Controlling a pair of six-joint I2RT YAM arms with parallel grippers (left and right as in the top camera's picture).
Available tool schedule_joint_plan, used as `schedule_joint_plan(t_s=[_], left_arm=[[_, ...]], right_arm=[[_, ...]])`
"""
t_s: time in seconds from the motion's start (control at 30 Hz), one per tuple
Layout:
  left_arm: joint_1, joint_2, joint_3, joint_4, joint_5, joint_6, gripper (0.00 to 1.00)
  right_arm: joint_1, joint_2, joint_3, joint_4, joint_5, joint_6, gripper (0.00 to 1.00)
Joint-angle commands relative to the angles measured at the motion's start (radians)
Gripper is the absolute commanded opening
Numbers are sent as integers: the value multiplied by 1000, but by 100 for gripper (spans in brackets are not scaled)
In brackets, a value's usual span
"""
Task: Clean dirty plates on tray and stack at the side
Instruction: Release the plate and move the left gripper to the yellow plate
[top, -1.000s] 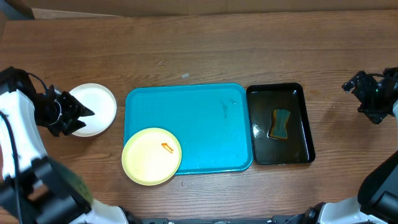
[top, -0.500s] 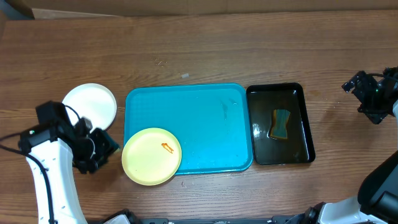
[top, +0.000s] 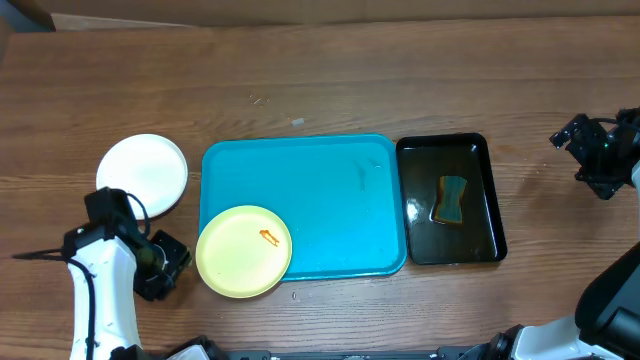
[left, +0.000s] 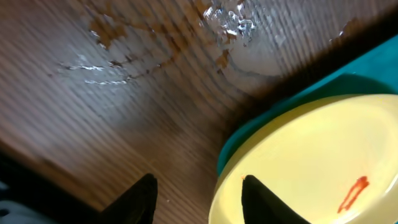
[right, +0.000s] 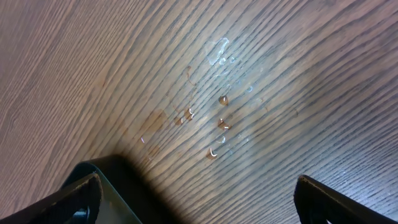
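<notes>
A pale yellow plate (top: 243, 250) with a red-orange smear (top: 268, 237) lies on the front-left corner of the turquoise tray (top: 320, 190), overhanging its rim. A white plate (top: 143, 173) rests on the table to the left of the tray. My left gripper (top: 176, 262) is low at the yellow plate's left edge. In the left wrist view the yellow plate (left: 311, 155) shows close up. My left gripper (left: 199, 202) is open astride its rim, one finger over the plate and the other over the wood. My right gripper (top: 572, 145) hangs open at the far right, holding nothing.
A black glossy tray (top: 485, 150) holding a sponge (top: 452, 199) stands against the turquoise tray's right side. Water drops (right: 217, 124) lie on the wood under my right gripper (right: 214, 205), and the black tray's corner (right: 118, 186) shows there. A wet patch (left: 230, 22) marks the table beyond the yellow plate.
My left arm has swung from beside the white plate towards the table's front, ending at the yellow plate's left edge. The right arm has not moved.
</notes>
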Motion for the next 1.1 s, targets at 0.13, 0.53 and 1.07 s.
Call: schedule_joint_plan(t_s=[0.13,0.53,1.07], left_arm=[[5,-17,-96,81,123,81,27],[3,-17,-136,128,122,108,34],[-2,-17,-176,182,137,108,13]], right_arm=[[-2,-14,14,5,3,-4,100],[-2,-14,14,5,3,-4,100],[-2,-15,14,5,3,-4,100]])
